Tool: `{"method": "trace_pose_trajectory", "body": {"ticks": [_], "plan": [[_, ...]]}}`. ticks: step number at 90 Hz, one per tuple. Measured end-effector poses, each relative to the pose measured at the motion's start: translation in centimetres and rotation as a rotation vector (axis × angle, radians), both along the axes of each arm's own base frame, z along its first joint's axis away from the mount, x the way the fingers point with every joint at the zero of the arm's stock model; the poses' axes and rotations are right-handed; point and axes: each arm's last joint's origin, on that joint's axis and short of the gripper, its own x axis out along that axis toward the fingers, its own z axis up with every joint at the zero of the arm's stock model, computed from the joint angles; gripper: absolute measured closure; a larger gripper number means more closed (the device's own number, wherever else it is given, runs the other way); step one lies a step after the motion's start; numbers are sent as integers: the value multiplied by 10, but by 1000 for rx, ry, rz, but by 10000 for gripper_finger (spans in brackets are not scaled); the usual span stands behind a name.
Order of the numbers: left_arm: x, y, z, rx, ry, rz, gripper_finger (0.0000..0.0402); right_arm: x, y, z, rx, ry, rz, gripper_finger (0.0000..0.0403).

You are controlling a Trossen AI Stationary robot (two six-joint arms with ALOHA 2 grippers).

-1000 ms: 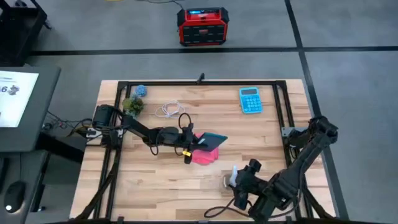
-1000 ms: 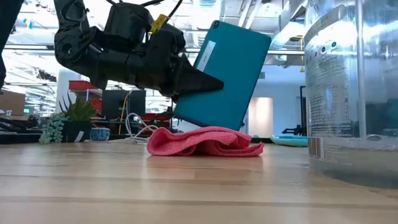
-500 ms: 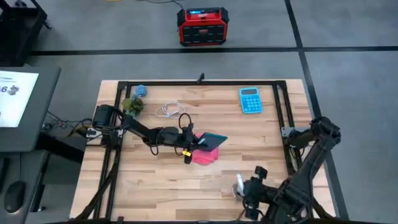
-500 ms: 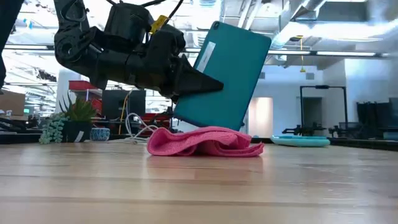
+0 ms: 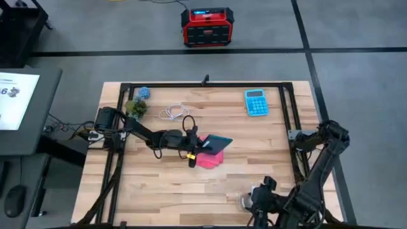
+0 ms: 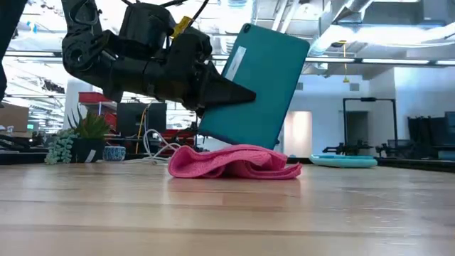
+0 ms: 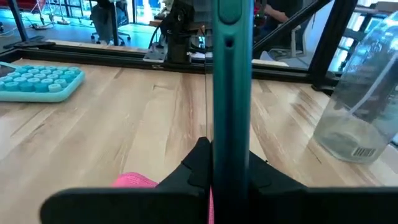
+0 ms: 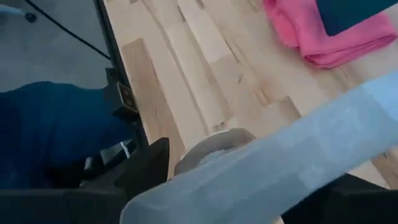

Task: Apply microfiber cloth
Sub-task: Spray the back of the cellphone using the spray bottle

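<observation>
My left gripper [image 5: 198,147] clamps the teal tablet [image 6: 257,85] tilted on edge, its lower edge directly over the microfiber cloth [image 6: 233,163], while my right gripper [image 5: 254,198], far nearer-right, grips a clear bottle [image 8: 273,155]

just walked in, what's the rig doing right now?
The left gripper is shut on a teal tablet, holding it tilted with its lower edge on the pink microfiber cloth, which lies bunched mid-table. The right gripper is at the table's near edge, shut on a clear plastic bottle. A blue calculator, a white cable and a small plant sit toward the far side.
</observation>
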Motion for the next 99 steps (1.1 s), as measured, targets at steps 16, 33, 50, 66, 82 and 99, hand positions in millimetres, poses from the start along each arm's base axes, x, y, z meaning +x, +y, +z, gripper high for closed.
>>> {"method": "trace_pose_trajectory", "body": {"ticks": [16,33,50,66,82,99], "plan": [[0,0,1,-12,-6,5,392,-5,0,-2,-1,54,23,164],[0,0,1,-12,-9,7,392,-9,-6,3,16,94,14,163],[0,0,1,-12,-8,7,392,-11,-10,10,36,81,12,163],[0,0,1,-12,-7,7,392,-12,-10,9,35,114,21,163],[0,0,0,-8,-2,6,392,-15,-14,6,-17,152,14,163],[0,0,0,-8,1,6,392,-15,-17,6,-115,79,3,163]]}}
